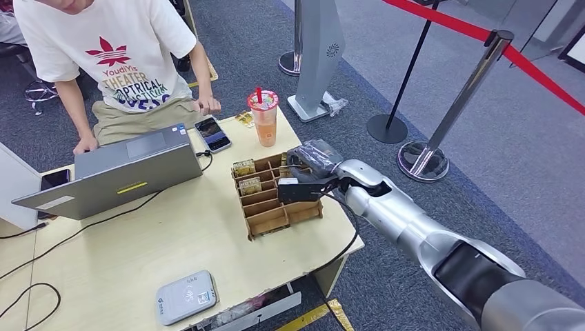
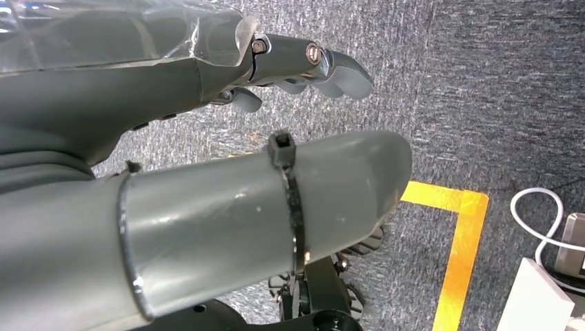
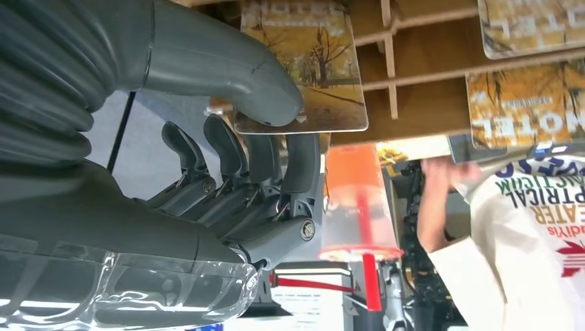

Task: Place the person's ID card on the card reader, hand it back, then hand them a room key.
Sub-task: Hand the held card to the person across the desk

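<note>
Head view: right hand [image 1: 301, 181] reaches over the slotted cardboard rack [image 1: 276, 200] at the worktop [image 1: 138, 255] edge, fingers down among the dividers. Likely here for the last step, fetching a room key, since the rack stands the cards upright in slots for picking out singly.

Right wrist view: thumb [image 3: 227, 76] presses one face of a glossy room key card [image 3: 310, 76], printed with an autumn tree scene; dark fingers [image 3: 290, 165] curl behind its edge. The hand looks pinched on that card, which sits partly in its slot. Other cards marked "HOTEL" [image 3: 531, 110] stand in neighbouring compartments. Rack is thin brown board, matte, with rectangular cells.

Left wrist view: left hand [image 2: 290, 76] hangs over grey speckled carpet [image 2: 483, 83] with yellow floor tape [image 2: 455, 241]; fingers loosely apart, holding nothing.

Card reader [image 1: 185, 296], a rounded grey-white slab, lies near the front worktop edge with nothing on it. ID card not made out; I judge it handed back. Person in a white printed T-shirt [image 1: 117, 55] sits behind a grey laptop [image 1: 131, 172]; phone [image 1: 212, 134] and capped plastic drink cup [image 1: 263, 117] stand near the rack.
</note>
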Robot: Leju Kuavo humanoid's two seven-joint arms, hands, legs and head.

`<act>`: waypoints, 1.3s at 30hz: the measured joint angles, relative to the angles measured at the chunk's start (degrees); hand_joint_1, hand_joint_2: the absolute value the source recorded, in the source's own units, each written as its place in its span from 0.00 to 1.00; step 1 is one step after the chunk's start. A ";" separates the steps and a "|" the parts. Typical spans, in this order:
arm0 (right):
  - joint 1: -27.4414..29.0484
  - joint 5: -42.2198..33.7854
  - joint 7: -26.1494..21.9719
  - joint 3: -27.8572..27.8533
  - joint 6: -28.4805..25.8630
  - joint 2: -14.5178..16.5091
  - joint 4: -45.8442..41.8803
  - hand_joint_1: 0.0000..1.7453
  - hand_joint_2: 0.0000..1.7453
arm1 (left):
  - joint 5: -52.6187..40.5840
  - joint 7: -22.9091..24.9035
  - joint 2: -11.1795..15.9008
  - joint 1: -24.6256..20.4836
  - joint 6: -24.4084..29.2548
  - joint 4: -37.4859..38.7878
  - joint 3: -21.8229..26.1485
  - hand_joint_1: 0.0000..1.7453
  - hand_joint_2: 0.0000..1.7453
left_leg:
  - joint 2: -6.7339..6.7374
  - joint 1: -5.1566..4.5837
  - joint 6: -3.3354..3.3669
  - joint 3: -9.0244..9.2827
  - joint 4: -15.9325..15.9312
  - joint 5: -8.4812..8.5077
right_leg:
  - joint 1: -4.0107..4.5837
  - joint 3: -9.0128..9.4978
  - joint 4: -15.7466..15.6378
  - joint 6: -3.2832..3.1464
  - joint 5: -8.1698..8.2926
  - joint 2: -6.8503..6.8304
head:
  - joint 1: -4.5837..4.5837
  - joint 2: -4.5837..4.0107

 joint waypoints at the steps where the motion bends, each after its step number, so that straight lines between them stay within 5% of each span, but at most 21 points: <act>1: -0.41 -0.06 0.00 0.17 0.21 -0.06 0.01 0.87 1.00 | 0.00 0.00 0.00 -0.01 0.00 0.00 0.00 0.00 0.00 | 0.00 0.00 0.00 0.00 0.00 0.00 | 0.00 0.00 0.00 0.00 0.00 0.00 | 0.00 0.00; 25: -9.62 -2.96 0.16 4.46 2.01 0.14 -0.63 0.88 1.00 | -0.09 -0.13 -0.09 -0.36 0.04 0.00 0.02 0.00 0.00 | -0.01 0.00 0.00 -0.02 0.00 0.00 | 0.00 0.01 0.01 0.00 0.00 -0.01 | 0.00 0.00; 39: -20.66 -4.16 0.33 6.25 3.66 6.54 3.43 0.87 1.00 | -0.99 0.65 -0.29 -1.91 0.34 0.00 0.02 0.00 0.00 | -0.01 0.01 0.00 -0.02 0.00 0.05 | 0.01 0.01 0.04 -0.01 0.01 0.00 | 0.01 0.00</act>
